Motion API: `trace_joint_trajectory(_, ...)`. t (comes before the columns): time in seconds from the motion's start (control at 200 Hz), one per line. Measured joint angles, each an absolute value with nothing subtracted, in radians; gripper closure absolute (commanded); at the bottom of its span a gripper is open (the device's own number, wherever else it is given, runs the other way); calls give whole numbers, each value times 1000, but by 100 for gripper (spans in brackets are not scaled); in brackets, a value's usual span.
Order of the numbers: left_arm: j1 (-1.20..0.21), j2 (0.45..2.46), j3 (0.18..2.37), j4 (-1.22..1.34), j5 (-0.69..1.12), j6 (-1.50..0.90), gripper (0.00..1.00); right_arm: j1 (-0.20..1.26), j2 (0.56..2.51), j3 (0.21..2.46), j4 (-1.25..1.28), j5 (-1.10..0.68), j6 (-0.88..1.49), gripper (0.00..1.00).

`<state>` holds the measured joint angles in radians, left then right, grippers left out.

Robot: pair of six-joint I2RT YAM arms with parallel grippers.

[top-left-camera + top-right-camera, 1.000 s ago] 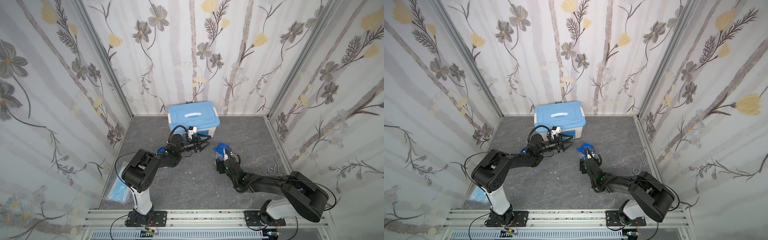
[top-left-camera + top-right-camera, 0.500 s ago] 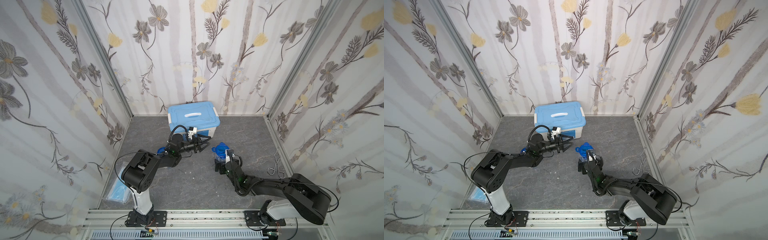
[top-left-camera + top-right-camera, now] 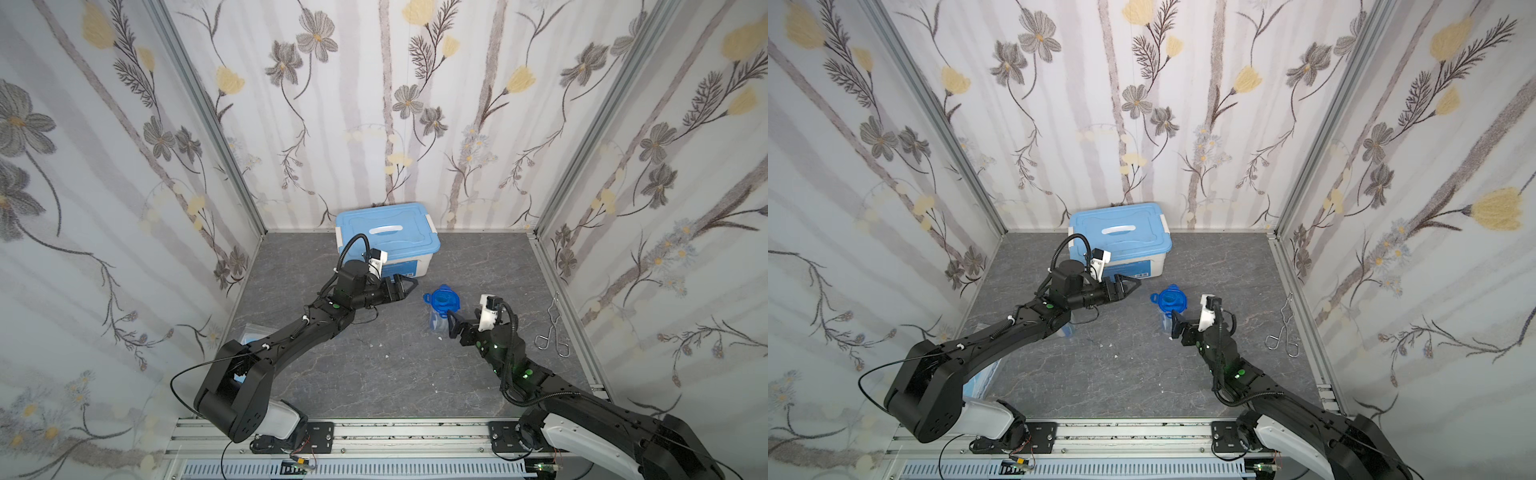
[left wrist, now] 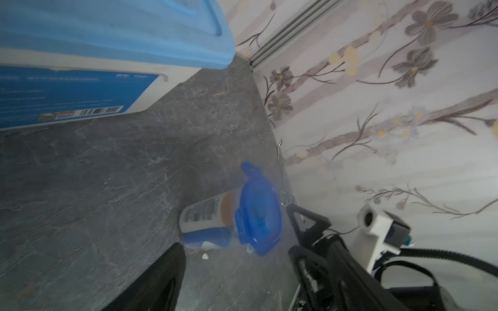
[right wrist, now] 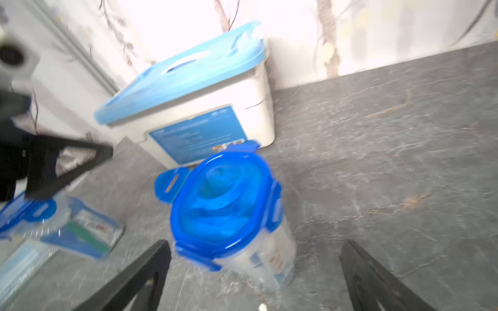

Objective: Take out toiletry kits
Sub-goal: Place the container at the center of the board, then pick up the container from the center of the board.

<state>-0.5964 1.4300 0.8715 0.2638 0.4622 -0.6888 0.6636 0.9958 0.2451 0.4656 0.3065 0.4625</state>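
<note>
One toiletry kit, a clear cup with a blue tabbed lid (image 3: 442, 305) (image 3: 1169, 303), stands upright on the grey floor, a cream bottle (image 4: 207, 215) showing through its wall. My right gripper (image 3: 451, 326) (image 5: 254, 246) is open just to the right of the cup, its fingers wide on either side without touching it. My left gripper (image 3: 409, 284) (image 3: 1133, 284) (image 4: 237, 269) is open and empty, pointing at the cup from a short way off. A second kit (image 5: 27, 212) stands upright beneath the left arm.
The white box with a light-blue lid (image 3: 386, 237) (image 3: 1121, 237) sits shut against the back wall, close behind the left gripper. A clear bag of blue face masks (image 3: 249, 332) (image 3: 984, 378) lies by the left wall. Wire tongs (image 3: 552, 328) lie by the right wall.
My right gripper's jaws have spread wide and it has drawn back a little from the cup, which stays standing. My left gripper's jaws have also opened wider.
</note>
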Motion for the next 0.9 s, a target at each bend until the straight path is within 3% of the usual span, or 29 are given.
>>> trace_joint_trajectory(0.185,-729,1412,797,216,191,-498,0,477,876,216,486,93,506,0)
trace_joint_trajectory(0.36,-872,1465,695,353,-14,-333,0,296,1032,255,602,-150,602,6)
trace_joint_trajectory(0.51,-970,1586,673,491,-167,-252,0,239,1134,289,701,-326,662,5)
trace_joint_trajectory(0.899,-1111,1894,732,917,-442,-97,0,191,1400,358,873,-535,840,20)
